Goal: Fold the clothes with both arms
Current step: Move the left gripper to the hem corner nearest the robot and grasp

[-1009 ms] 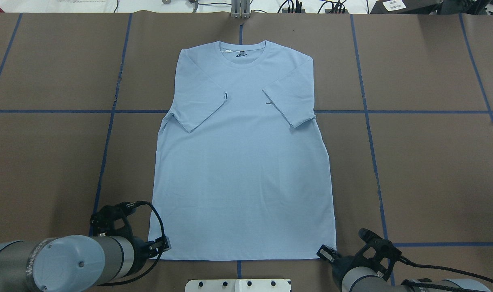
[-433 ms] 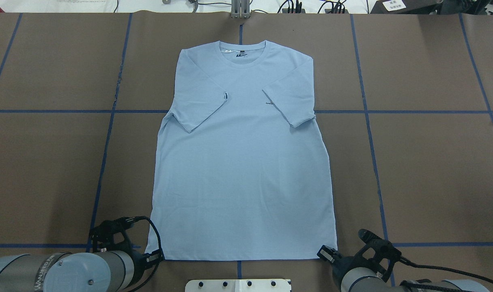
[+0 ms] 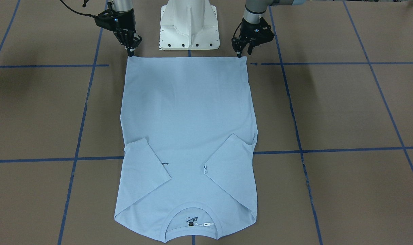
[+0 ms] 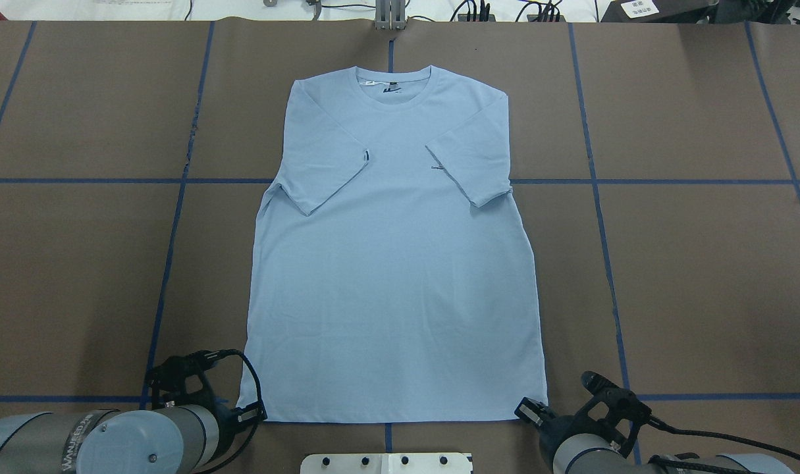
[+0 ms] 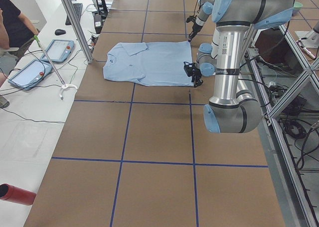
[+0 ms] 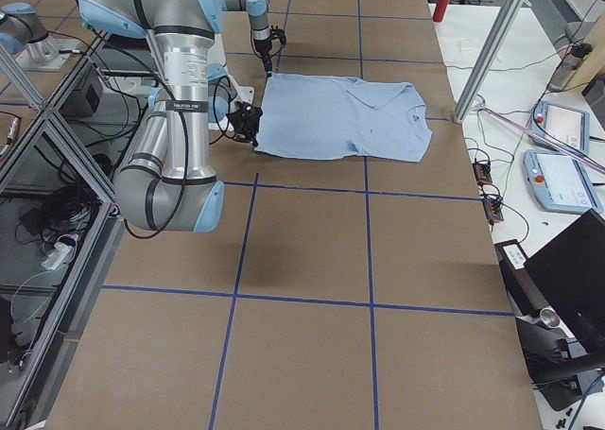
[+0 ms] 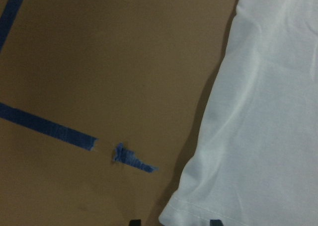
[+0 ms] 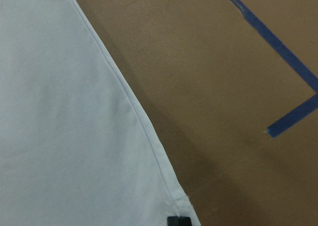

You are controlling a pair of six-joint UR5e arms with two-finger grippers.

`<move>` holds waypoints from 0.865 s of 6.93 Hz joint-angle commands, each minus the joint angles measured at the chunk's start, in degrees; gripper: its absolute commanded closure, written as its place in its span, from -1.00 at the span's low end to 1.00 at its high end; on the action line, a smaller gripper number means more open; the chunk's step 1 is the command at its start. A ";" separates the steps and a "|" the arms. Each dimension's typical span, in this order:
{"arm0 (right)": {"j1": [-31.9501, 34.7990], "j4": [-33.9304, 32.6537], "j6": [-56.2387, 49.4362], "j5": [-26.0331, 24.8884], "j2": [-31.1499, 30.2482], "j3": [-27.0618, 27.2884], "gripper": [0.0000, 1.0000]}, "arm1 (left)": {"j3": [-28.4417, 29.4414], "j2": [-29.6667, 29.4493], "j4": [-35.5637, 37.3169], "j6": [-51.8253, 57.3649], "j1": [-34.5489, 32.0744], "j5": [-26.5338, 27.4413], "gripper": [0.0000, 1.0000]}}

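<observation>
The light blue T-shirt [image 4: 393, 263] lies flat and face up on the brown table, collar away from the robot and both sleeves folded in onto the chest. It also shows in the front-facing view [image 3: 189, 112]. My left gripper [image 4: 253, 416] [image 3: 244, 53] is open at the hem's left corner. In the left wrist view its two fingertips [image 7: 214, 222] straddle that corner of the shirt [image 7: 268, 112]. My right gripper [image 4: 530, 411] [image 3: 131, 51] is shut on the hem's right corner. The right wrist view shows its closed tip [image 8: 179, 220] on the cloth [image 8: 64, 112].
The white pedestal base [image 3: 189, 23] stands just behind the hem between the two arms. Blue tape lines [image 4: 176, 217] cross the brown table. A metal pole [image 5: 75, 22] and tablets [image 5: 30, 72] stand at the table's far side.
My left gripper has drawn back toward the robot and sits lower at the hem's left corner, which has shifted slightly outward. The right arm has not moved.
</observation>
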 commanded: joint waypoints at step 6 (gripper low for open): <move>0.21 -0.01 0.00 0.04 -0.48 0.43 1.00 | -4.25 -3.55 0.00 -0.69 -0.64 -0.66 1.00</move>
